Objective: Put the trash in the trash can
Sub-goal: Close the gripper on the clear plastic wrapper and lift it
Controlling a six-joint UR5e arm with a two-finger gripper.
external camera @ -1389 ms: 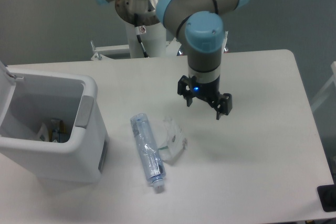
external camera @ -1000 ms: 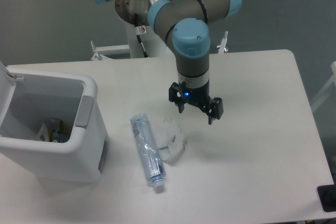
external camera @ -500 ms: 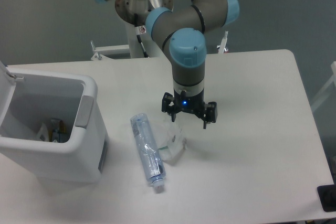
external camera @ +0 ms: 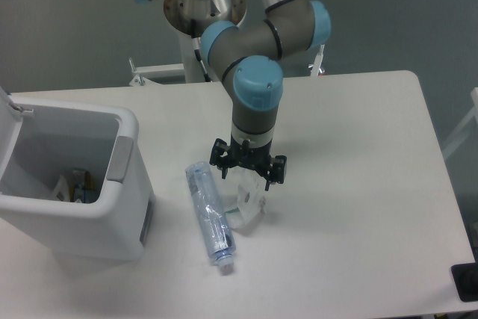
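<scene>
A crushed clear plastic bottle (external camera: 210, 213) with a bluish label lies on the white table, its white cap (external camera: 225, 266) toward the front. Right beside it lies a crumpled clear wrapper (external camera: 250, 204) with green marks. My gripper (external camera: 246, 173) hangs open just above the wrapper's upper edge, fingers spread to either side, holding nothing. The trash can (external camera: 71, 184), a boxy white bin with a grey side panel, stands at the left with its lid raised.
Some scraps (external camera: 75, 187) lie inside the bin. The arm's base and a white post (external camera: 198, 50) stand at the table's back edge. A dark object (external camera: 464, 282) sits at the front right corner.
The gripper has travelled left and down from the middle of the table to just over the wrapper, staying open. Bottle, wrapper and bin have not moved.
</scene>
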